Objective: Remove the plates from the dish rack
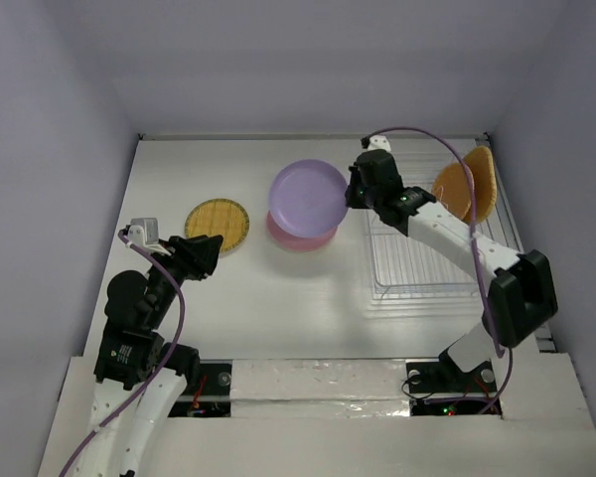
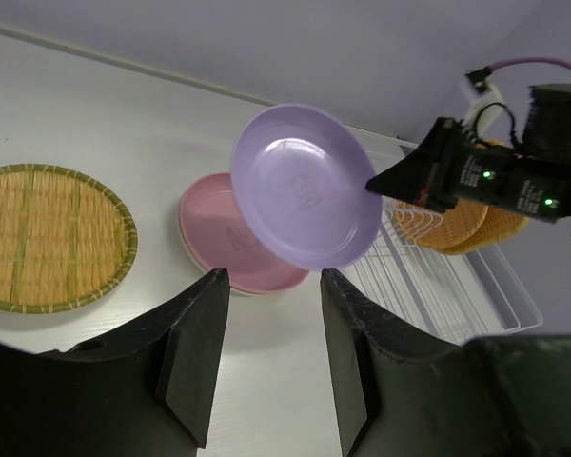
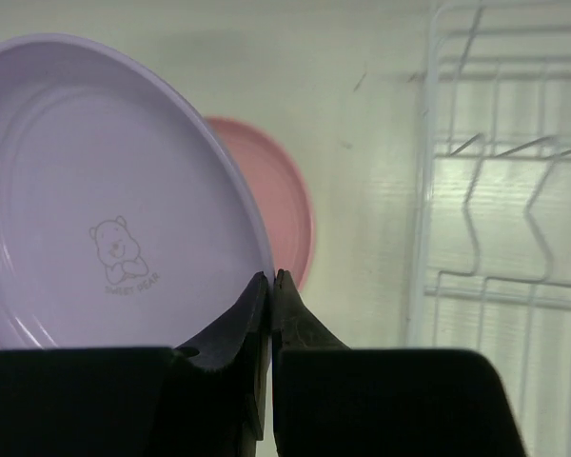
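Left: we see left arm folded low near its base, left claw (image 1: 203, 254) aimed toward yellow plate (image 1: 219, 226), fingers spread, nothing between them. Yellow plate lies flat on table (image 1: 278, 303). Centre: pink plate (image 1: 300, 239) flat on table; purple plate (image 1: 308, 196) tilted in air above it, overlapping it in our top view. Right: right arm stretched from base across rack (image 1: 417, 273), right claw (image 1: 352, 195) pinching purple plate's rim. Orange plates (image 1: 465, 187) stand at rack's far right end.
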Controlling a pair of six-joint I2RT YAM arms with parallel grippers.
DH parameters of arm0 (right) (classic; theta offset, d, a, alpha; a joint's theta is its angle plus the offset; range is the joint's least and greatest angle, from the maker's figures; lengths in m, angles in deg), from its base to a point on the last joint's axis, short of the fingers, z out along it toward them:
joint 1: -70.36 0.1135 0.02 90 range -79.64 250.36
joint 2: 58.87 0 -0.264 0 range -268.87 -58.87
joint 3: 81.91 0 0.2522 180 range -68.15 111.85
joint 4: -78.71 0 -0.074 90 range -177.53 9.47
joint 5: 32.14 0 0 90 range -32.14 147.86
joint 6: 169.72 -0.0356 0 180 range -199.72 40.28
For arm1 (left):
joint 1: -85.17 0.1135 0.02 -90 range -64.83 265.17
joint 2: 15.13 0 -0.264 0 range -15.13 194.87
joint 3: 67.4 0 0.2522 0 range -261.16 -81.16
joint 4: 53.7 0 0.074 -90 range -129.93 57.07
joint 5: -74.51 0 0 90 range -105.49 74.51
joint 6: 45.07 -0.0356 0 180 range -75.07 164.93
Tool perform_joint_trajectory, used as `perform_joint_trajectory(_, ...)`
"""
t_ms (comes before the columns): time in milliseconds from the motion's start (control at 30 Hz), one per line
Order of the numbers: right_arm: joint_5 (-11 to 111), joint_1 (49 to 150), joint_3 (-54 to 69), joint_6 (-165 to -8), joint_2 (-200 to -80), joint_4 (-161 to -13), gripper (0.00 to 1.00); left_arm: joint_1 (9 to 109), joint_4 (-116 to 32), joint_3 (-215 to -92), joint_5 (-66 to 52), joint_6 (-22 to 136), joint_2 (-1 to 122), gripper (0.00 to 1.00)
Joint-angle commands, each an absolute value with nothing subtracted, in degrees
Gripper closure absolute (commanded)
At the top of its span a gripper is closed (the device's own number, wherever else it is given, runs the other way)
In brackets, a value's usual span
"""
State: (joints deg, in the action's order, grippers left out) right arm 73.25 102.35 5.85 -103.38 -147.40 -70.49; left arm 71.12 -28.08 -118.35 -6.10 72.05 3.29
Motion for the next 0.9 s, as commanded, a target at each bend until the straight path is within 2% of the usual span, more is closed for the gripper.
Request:
perform_joint_trajectory(0, 70.3, 103.1, 8.6, -107.3, -149.1, -77.5, 1.00, 71.0, -30.3, -118.4, -6.3, 72.2, 3.1, 0.60)
perform_joint_trajectory(267, 71.7, 104.3, 9.9, -107.6, -157.1, -76.8, 1.00, 71.0, -30.4, -118.4, -6.2, 72.2, 3.2, 0.59)
perform_joint_trajectory(367, 70.8, 104.3, 9.5, -107.3, -158.7, -77.1, 0.93, 71.0, -30.4, -118.4, -6.2, 72.2, 3.2, 0.59)
perform_joint_trajectory(433, 70.9, 104.8, 9.5, -107.0, -159.3, -76.8, 0.83, 71.0, -30.4, -118.4, -6.2, 72.2, 3.2, 0.59)
perform_joint_trajectory(500, 70.8, 104.8, 9.7, -106.4, -159.9, -76.5, 0.65, 71.0, -30.3, -118.4, -6.0, 72.2, 3.3, 0.59)
perform_joint_trajectory(567, 70.6, 104.8, 10.1, -106.2, -159.6, -76.0, 0.57, 71.0, -30.4, -118.5, -6.0, 72.2, 3.4, 0.59)
perform_joint_trajectory(600, 70.9, 105.4, 10.1, -106.0, -159.2, -76.0, 0.49, 71.0, -30.4, -118.4, -6.1, 72.2, 3.3, 0.59)
perform_joint_trajectory(667, 71.4, 105.4, 9.9, -105.7, -157.0, -76.0, 0.47, 71.0, -30.4, -118.4, -6.1, 72.2, 3.3, 0.59)
perform_joint_trajectory(767, 75.3, 105.4, 8.2, -106.0, -151.2, -76.3, 0.47, 71.0, -30.4, -118.4, -6.1, 72.2, 3.2, 0.59)
perform_joint_trajectory(833, 80.9, 105.4, 5.4, -106.1, -147.2, -76.5, 0.67, 71.0, -30.4, -118.4, -6.1, 72.2, 3.2, 0.59)
perform_joint_trajectory(867, 83.2, 105.4, 4.5, -106.0, -143.3, -76.4, 0.80, 71.0, -30.4, -118.4, -6.0, 72.2, 3.1, 0.59)
